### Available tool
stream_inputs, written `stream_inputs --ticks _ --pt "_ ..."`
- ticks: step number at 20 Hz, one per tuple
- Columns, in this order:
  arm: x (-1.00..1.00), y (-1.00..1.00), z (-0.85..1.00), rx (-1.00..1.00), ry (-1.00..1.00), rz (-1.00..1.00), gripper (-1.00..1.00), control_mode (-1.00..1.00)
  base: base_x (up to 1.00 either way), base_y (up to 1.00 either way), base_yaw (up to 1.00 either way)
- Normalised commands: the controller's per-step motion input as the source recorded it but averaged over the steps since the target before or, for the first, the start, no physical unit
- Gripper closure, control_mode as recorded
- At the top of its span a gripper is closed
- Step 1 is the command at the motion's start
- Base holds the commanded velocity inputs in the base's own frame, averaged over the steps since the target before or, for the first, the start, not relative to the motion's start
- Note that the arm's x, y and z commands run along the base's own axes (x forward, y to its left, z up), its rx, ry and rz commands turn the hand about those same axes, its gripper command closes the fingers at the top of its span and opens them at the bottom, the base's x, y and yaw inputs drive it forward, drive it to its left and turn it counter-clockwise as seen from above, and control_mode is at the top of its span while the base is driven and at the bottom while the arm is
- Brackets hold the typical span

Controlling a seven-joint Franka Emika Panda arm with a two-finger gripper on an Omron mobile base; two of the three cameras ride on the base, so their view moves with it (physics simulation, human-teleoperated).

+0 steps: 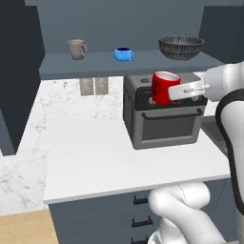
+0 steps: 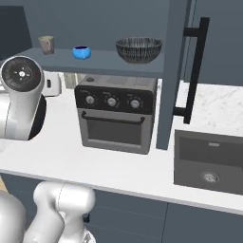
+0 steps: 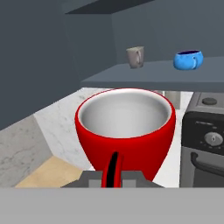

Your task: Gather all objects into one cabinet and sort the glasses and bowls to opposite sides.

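Observation:
My gripper (image 1: 177,91) is shut on the handle of the glossy red mug (image 1: 164,86), which hangs upright out in front and to the left of the toaster oven, below the shelf. In the hand view the red mug (image 3: 124,127) is close up, white inside, its handle between my gripper (image 3: 113,178). On the open cabinet's blue-grey shelf (image 1: 95,65) stand the taupe mug (image 1: 77,48) at the left, the squat blue cup (image 1: 123,54) in the middle and the dark mesh bowl (image 1: 180,46) at the right. The same row shows from the right: taupe mug (image 2: 46,44), blue cup (image 2: 81,52), bowl (image 2: 139,49).
A dark toaster oven (image 1: 164,116) stands on the white counter (image 1: 95,157) under the shelf. A sink (image 2: 209,161) lies to its right, past a cabinet panel with a long black handle (image 2: 194,71). Wall sockets (image 1: 94,86) sit behind the counter.

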Motion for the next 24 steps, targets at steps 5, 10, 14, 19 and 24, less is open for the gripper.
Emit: stream_inputs --ticks 5,10,14,19,24 --pt "0.0 0.0 0.0 0.0 0.0 0.0 1.0 1.0 0.2 0.01 0.0" --pt "0.0 0.0 0.0 0.0 0.0 0.0 1.0 1.0 0.16 0.0 0.0" --pt "0.0 0.0 0.0 0.0 0.0 0.0 1.0 1.0 0.12 0.0 0.0" --pt "0.0 0.0 0.0 0.0 0.0 0.0 1.0 1.0 0.24 0.0 0.0" --pt "0.0 0.0 0.0 0.0 0.0 0.0 1.0 1.0 0.41 -0.03 0.0"
